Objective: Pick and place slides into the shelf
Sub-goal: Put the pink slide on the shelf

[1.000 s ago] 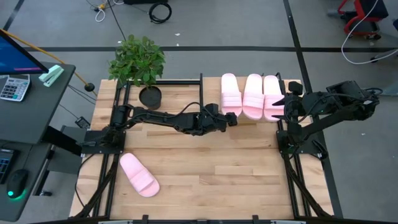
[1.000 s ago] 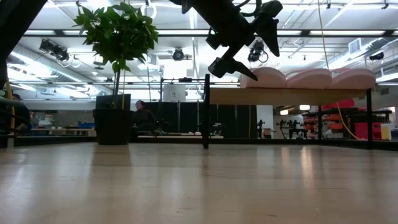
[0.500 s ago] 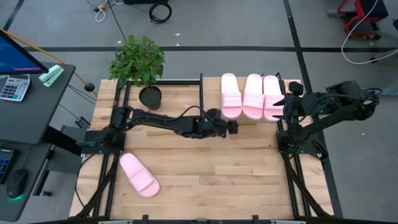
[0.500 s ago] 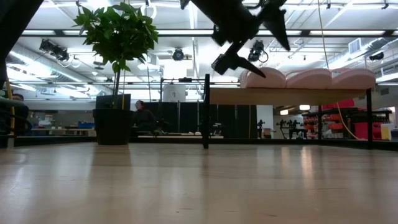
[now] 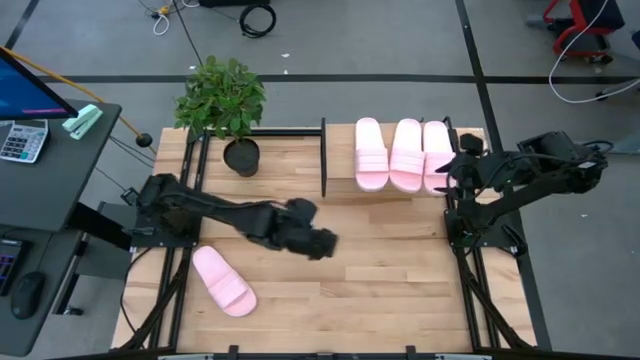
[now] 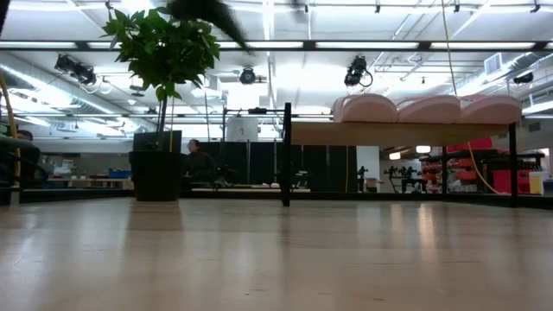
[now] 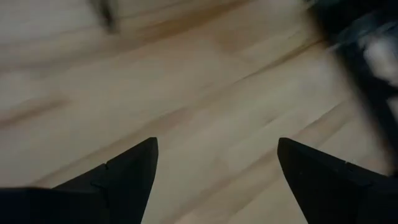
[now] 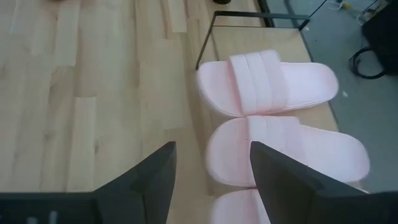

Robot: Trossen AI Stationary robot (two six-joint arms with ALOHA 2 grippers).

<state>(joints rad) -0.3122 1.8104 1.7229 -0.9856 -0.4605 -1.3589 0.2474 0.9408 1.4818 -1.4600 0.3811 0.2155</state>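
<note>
Three pale pink slides (image 5: 405, 155) lie side by side, soles down, on the shelf's wood top (image 5: 340, 184); the low view shows them along the shelf's top panel (image 6: 397, 133). A fourth slide (image 5: 223, 281) lies sole down on the table near its near left corner. My left gripper (image 5: 325, 245) hovers open above bare wood mid-table, between the shelf and the fourth slide; its wrist view shows only blurred tabletop between the fingers (image 7: 217, 165). My right gripper (image 5: 447, 163) is open at the shelf's right end, looking along the slides (image 8: 267, 81).
A potted plant (image 5: 228, 110) stands at the table's far left, left of the shelf. A side desk with a calculator (image 5: 22, 140) is off the left edge. Bare wood tabletop (image 5: 400, 260) spreads in front of the shelf.
My left gripper has drawn away from the leftmost slide on the shelf and swung quickly toward the table's near left, ending over mid-table closer to the fourth slide. In the low view it has passed out of the space beside the shelf. The slides have not moved.
</note>
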